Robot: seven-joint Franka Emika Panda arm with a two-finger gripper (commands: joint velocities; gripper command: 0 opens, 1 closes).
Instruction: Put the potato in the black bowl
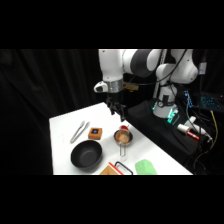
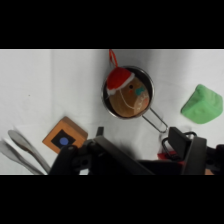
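Potato [image 2: 129, 96] sits inside the steel cup [image 2: 111, 106] — bowl [image 1: 86, 154] just beside the cup. Gripper [image 1: 117, 112] above the cup, spread. Best descend centred, grip firmly — avoid the rim.

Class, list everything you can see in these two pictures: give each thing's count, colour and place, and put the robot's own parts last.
potato: one, tan-brown with red and green marks, inside the steel cup.
steel cup: one, shiny, with a handle, right of the bowl.
black bowl: one, matte black, near the table's front, nothing in it.
block: one, orange-brown with a blue top, behind the bowl.
tongs: one pair, metal, left of the block.
green lump: one, table's front right.
table: one, white.
arm: one, white, reaching from the upper right.
tool: one, black, above the cup.
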